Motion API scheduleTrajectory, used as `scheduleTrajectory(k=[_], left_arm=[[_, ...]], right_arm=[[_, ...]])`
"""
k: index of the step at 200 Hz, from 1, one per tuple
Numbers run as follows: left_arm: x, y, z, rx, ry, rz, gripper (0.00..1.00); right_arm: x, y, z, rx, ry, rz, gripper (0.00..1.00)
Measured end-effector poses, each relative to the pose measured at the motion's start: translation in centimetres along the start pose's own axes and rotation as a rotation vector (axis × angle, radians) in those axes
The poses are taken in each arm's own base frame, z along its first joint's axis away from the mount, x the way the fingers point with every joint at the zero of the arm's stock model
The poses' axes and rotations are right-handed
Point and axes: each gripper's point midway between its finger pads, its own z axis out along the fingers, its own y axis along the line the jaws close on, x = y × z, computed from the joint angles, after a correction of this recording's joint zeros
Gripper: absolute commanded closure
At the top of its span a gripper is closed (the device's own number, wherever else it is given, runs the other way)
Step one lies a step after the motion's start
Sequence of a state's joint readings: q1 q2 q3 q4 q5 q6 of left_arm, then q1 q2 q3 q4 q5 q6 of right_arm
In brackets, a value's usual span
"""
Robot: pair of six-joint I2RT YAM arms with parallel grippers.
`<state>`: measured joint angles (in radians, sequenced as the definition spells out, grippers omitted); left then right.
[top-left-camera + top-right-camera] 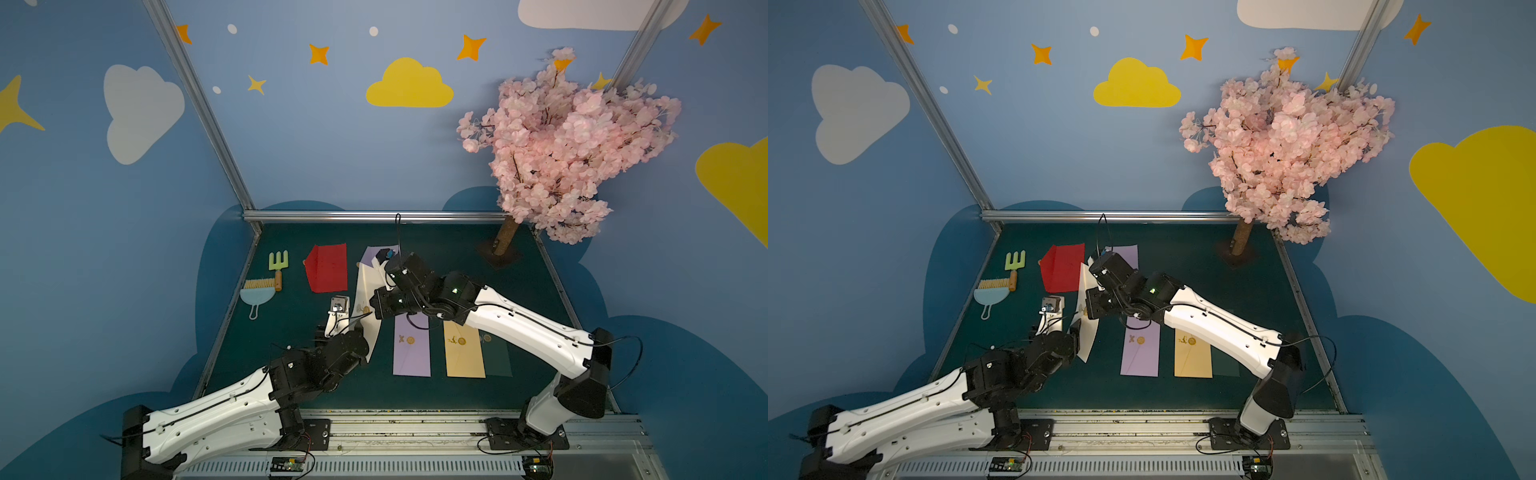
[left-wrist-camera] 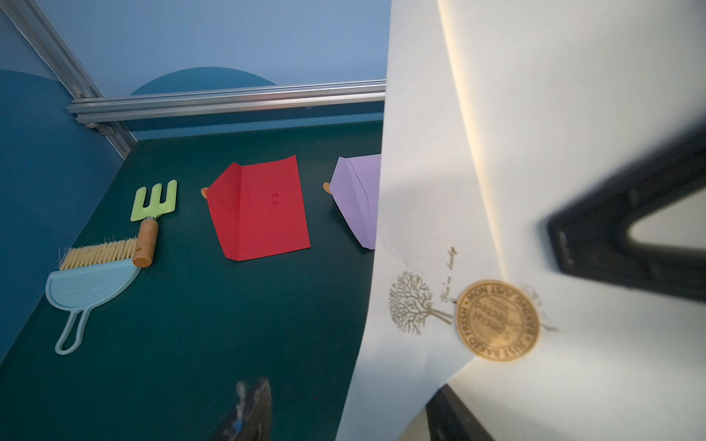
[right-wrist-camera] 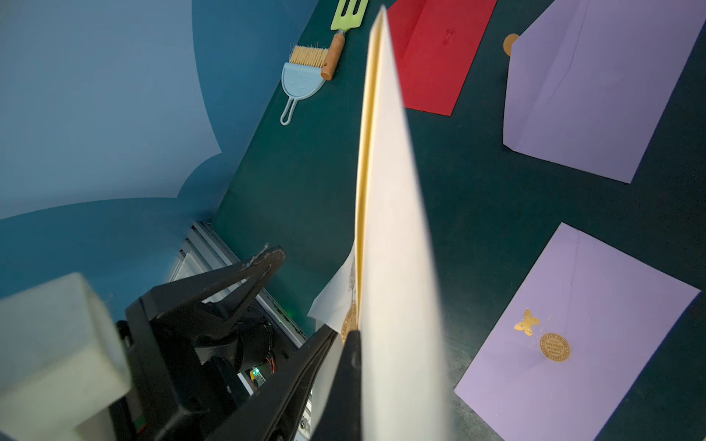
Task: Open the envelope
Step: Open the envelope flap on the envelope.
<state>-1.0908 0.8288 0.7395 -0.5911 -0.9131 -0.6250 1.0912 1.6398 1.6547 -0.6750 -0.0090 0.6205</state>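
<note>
Above worktop [image 1: 457, 257], pinches white envelope [image 1: 365, 286] in closed right tool [image 3: 357, 338]; holds left tool [image 3: 301, 296] agape by barely lifted flap [image 3: 332, 301], gold seal [image 2: 496, 320] seemingly unparted.

Both top views: high at the near edge, looking down and forward across the worktop [image 1: 415, 395]. Wrist cameras: close in, each facing the white envelope [image 2: 535, 114]; both share the red envelope [image 3: 431, 57] beyond.
</note>
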Motion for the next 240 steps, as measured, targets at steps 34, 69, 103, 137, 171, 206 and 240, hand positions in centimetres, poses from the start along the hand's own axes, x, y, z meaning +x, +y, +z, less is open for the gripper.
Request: scheduleTrajectory(k=[34, 69, 103, 137, 171, 206, 240], left_arm=[[-0.01, 0.02, 0.01, -0.001, 0.0, 0.0, 0.35], [-0.04, 0.12, -0.05, -0.001, -0.001, -0.002, 0.35], [-0.12, 0.23, -0.14, 0.0, -0.004, -0.006, 0.34], [-0.1, 0.24, -0.14, -0.001, -0.003, -0.005, 0.34], [-0.1, 0.27, -0.13, -0.002, -0.003, -0.005, 0.34], [-0.11, 0.3, -0.14, -0.002, -0.003, -0.006, 0.34], [-0.1, 0.31, -0.14, -0.002, -0.003, -0.005, 0.34]], right_arm=[[0.01, 0.02, 0.0, -0.001, 0.001, 0.0, 1.0], [0.03, 0.05, 0.0, -0.003, 0.002, 0.0, 1.0], [0.06, 0.09, 0.0, -0.005, 0.004, 0.0, 1.0], [0.09, 0.13, 0.0, -0.007, 0.005, 0.0, 1.0], [0.1, 0.13, 0.0, -0.008, 0.006, -0.001, 1.0], [0.11, 0.16, 0.0, -0.009, 0.006, -0.001, 1.0], [0.16, 0.2, 0.0, -0.009, 0.007, -0.002, 1.0]])
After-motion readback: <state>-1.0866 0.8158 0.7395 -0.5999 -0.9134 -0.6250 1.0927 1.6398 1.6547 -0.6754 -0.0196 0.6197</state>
